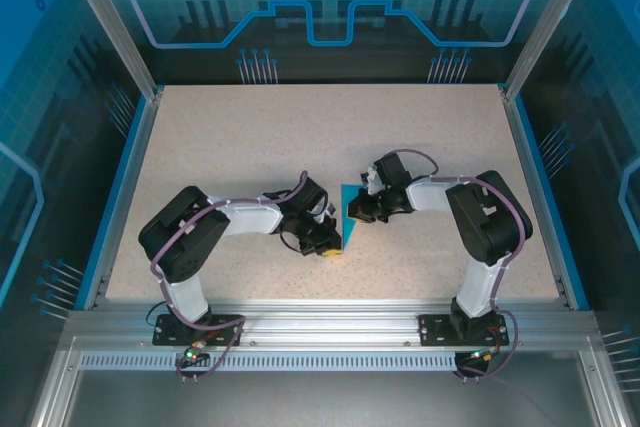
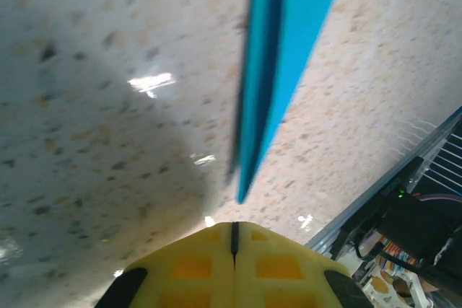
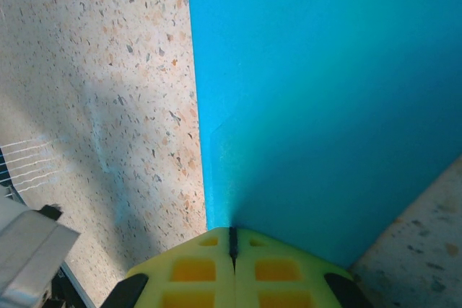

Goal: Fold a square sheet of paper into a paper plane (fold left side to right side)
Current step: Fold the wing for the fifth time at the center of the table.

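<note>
Top external view first: the speckled beige table takes up most of the enclosure. The left arm and right arm are both folded in toward the middle, so their wrists end up close together near the centre of the table.

Between them sits the paper sheet, teal-blue. From above it shows as just a narrow strip, with most of it tucked under the two wrists.

In the right wrist view it's way bigger. It's a broad teal area with a straight left edge against the table, and a faint second layer shows near the bottom. The right gripper has its yellow fingers pressed together right where that edge comes in, so it looks pressed down onto the paper.

In the left wrist view the sheet is seen nearly edge-on, a thin blade tapering to a point and casting a shadow. The left gripper is just below that tip, fingers fully closed against each other with nothing between them, not touching the paper.
</note>
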`<state>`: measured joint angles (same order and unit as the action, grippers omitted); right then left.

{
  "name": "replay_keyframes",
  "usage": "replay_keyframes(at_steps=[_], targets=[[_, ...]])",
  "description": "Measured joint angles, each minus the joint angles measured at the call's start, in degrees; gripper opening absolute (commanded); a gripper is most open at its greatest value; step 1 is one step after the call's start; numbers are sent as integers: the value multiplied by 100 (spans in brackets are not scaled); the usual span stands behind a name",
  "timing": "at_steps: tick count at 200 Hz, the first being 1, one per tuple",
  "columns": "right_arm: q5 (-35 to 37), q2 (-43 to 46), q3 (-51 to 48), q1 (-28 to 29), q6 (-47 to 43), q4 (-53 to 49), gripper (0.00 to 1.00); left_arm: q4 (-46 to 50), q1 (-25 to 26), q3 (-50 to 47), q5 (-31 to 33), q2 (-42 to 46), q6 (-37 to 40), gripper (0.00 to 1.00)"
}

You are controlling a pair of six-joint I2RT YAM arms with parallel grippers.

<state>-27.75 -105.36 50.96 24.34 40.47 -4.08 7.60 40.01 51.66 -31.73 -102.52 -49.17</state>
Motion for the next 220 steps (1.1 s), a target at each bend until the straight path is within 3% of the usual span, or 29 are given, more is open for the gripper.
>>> replay_keyframes(at_steps=[62, 108, 220], targets=[[-13, 0, 0, 2, 2, 4, 4, 11, -87, 866, 52, -450, 131, 2], [-35, 2, -11, 4, 70, 74, 3, 70, -125, 894, 216, -839, 144, 1], [323, 516, -387, 249, 219, 22, 3, -85, -140, 807, 173, -855, 103, 0]])
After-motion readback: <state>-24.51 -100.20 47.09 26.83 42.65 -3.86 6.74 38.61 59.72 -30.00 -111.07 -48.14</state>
